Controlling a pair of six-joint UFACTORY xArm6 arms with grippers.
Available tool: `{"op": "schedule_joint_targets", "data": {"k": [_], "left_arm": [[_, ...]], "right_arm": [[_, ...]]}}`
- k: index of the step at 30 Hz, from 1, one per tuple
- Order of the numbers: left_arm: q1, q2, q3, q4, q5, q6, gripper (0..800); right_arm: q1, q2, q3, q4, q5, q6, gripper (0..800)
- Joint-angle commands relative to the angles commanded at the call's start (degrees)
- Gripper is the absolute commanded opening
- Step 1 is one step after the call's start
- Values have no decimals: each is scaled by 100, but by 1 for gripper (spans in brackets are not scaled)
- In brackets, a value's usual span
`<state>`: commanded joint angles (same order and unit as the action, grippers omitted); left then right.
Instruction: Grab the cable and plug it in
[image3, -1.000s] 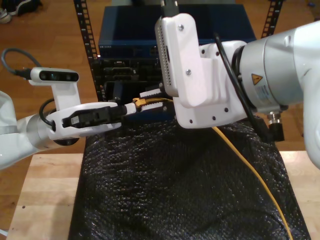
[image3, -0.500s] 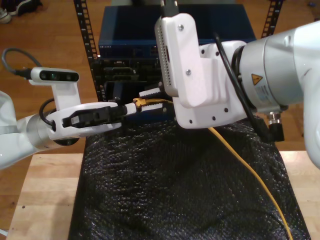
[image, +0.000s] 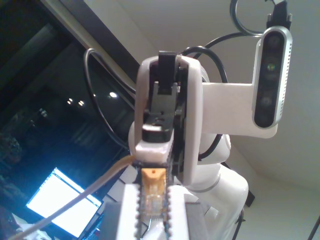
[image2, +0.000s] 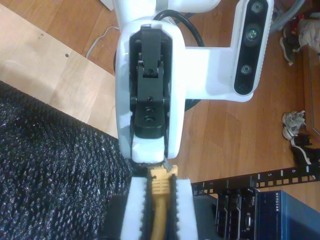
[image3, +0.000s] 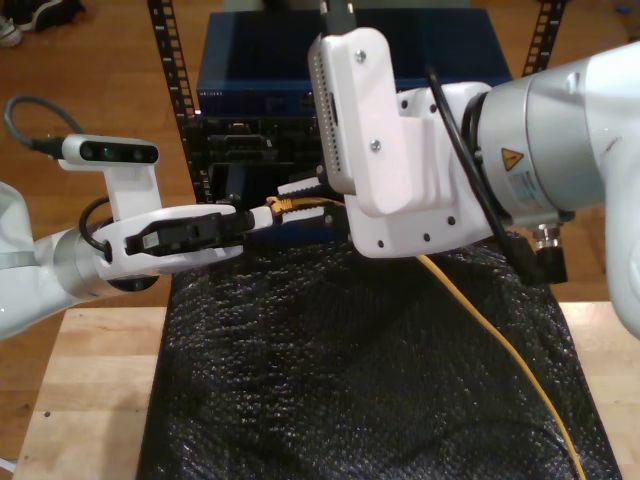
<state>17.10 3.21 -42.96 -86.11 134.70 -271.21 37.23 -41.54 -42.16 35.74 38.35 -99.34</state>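
Note:
The yellow-orange cable (image3: 500, 340) runs over the black mat up to the two grippers, which meet in front of the rack. My second gripper (image3: 300, 195), on the big arm at the exterior view's right, is shut on the cable's yellow boot (image2: 160, 200) between white ridged fingers (image2: 137, 210). My first gripper (image3: 258, 217), on the arm at the exterior view's left, is shut on the clear plug (image: 151, 197) at the cable's tip. Each wrist view looks straight at the other gripper, tip to tip.
A black equipment rack (image3: 250, 140) with ports stands just behind the grippers, a blue unit (image3: 260, 70) on top. A black bubbled mat (image3: 350, 380) covers the wooden table (image3: 90, 390). The second arm's white body (image3: 400, 150) hides part of the rack.

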Motion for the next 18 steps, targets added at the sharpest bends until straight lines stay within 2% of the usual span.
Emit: {"op": "schedule_joint_targets", "data": {"k": [10,13,16,18], "left_arm": [[0,9,0,0,0,0,46],[0,9,9,-9,0,0,143],[0,9,18,-9,0,0,295],[0,9,9,0,0,0,347]], "right_arm": [[0,0,9,0,0,9,9],[0,0,9,0,0,9,7],[0,0,9,9,0,9,6],[0,0,9,53,0,9,4]]}}
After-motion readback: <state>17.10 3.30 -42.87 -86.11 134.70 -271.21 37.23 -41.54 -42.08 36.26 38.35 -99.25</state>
